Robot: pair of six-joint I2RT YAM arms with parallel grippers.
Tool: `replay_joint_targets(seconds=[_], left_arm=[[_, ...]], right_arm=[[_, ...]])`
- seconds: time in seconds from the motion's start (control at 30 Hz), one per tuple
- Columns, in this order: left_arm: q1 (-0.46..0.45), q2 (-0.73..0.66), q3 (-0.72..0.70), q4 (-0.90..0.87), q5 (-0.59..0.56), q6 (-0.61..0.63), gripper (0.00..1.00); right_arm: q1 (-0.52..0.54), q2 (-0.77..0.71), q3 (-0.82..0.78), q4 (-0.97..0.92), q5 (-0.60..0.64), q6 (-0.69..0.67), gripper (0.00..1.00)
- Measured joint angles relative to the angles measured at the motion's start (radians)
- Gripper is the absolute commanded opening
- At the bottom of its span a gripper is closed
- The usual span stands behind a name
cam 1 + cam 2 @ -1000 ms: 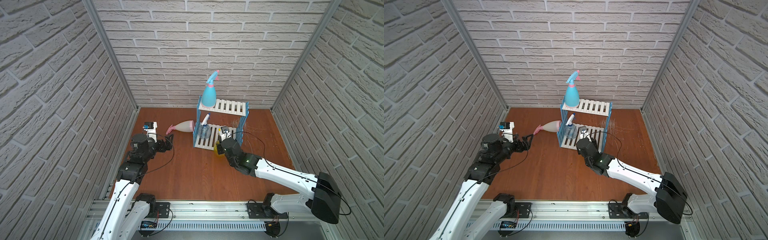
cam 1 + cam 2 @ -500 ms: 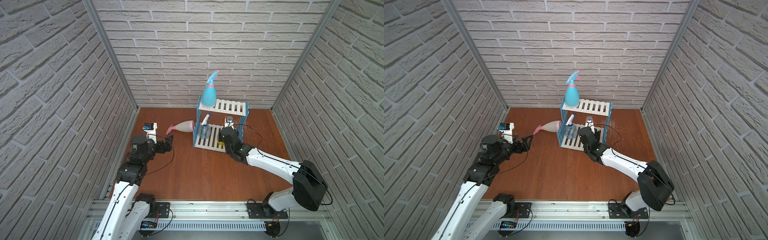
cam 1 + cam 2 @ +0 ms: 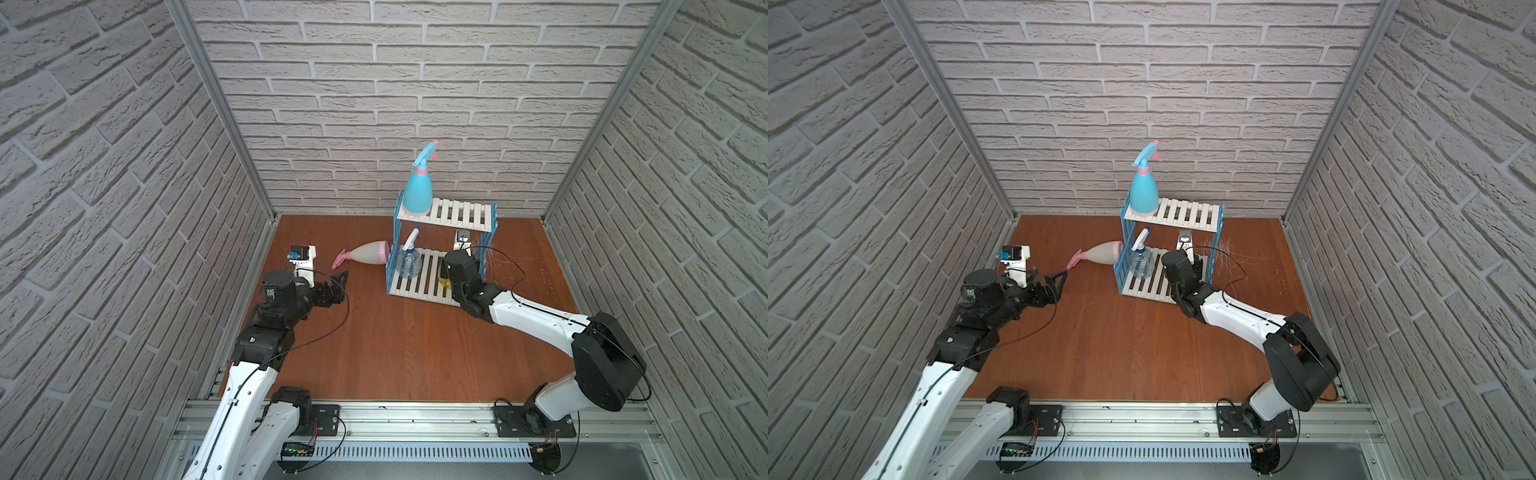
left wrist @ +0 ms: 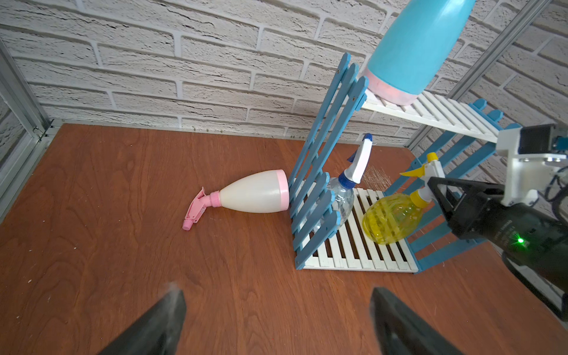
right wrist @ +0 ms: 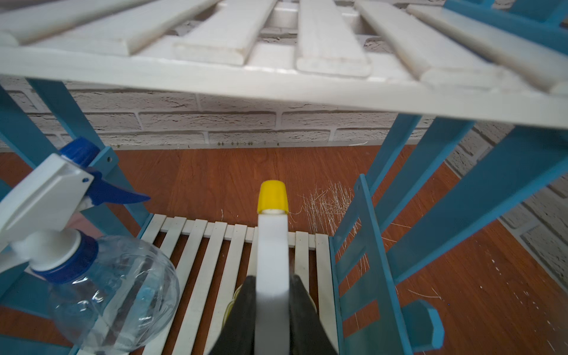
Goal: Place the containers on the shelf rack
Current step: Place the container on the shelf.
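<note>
Four bottles: blue (image 3: 417,195), clear (image 3: 408,264), yellow (image 4: 392,219) on the rack (image 3: 459,212), cream (image 3: 371,252) lying on the surface (image 3: 395,340). Right claw (image 5: 272,285) pinches yellow, left claw (image 4: 276,295) spread.

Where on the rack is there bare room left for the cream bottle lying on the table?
Top shelf: bare slats between the light-blue bottle and the opposite blue side frame. Lower shelf is crowded: clear bottle, plus yellow bottle gripped by the right tool.

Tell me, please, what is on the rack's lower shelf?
The clear bottle and the yellow bottle, its sprayer head in the right gripper. In a top view the arm hides most of it.
</note>
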Motion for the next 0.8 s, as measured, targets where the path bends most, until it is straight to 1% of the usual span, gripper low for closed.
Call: replay_joint_targets(seconds=[0.03, 0.1, 0.13, 0.2, 0.23, 0.37, 0.57, 0.67, 0.8], left_arm=[[0.0, 0.0, 0.0, 0.0, 0.0, 0.001, 0.98], [0.0, 0.005, 0.0, 0.0, 0.003, 0.001, 0.98], [0.0, 0.01, 0.0, 0.0, 0.004, 0.002, 0.98], [0.0, 0.019, 0.0, 0.0, 0.006, 0.002, 0.98], [0.0, 0.026, 0.0, 0.0, 0.007, 0.002, 0.98], [0.0, 0.032, 0.0, -0.002, 0.007, 0.003, 0.98], [0.0, 0.033, 0.0, -0.003, 0.007, 0.007, 0.98], [0.0, 0.033, 0.0, -0.003, 0.007, 0.008, 0.98], [0.0, 0.033, 0.0, -0.003, 0.007, 0.008, 0.98]], right_arm=[[-0.004, 0.004, 0.004, 0.001, 0.0, 0.003, 0.03], [-0.01, 0.01, 0.009, 0.001, -0.001, 0.01, 0.07], [-0.011, 0.01, 0.011, 0.0, -0.002, 0.013, 0.11], [-0.014, 0.011, 0.011, -0.002, -0.003, 0.02, 0.26], [-0.015, 0.013, 0.013, -0.002, -0.005, 0.028, 0.3], [-0.016, 0.025, 0.018, -0.01, -0.013, 0.033, 0.44], [-0.016, 0.027, 0.018, -0.02, -0.041, 0.036, 0.61], [-0.016, 0.027, 0.018, -0.02, -0.054, 0.036, 0.66], [-0.016, 0.025, 0.018, -0.02, -0.068, 0.035, 0.7]])
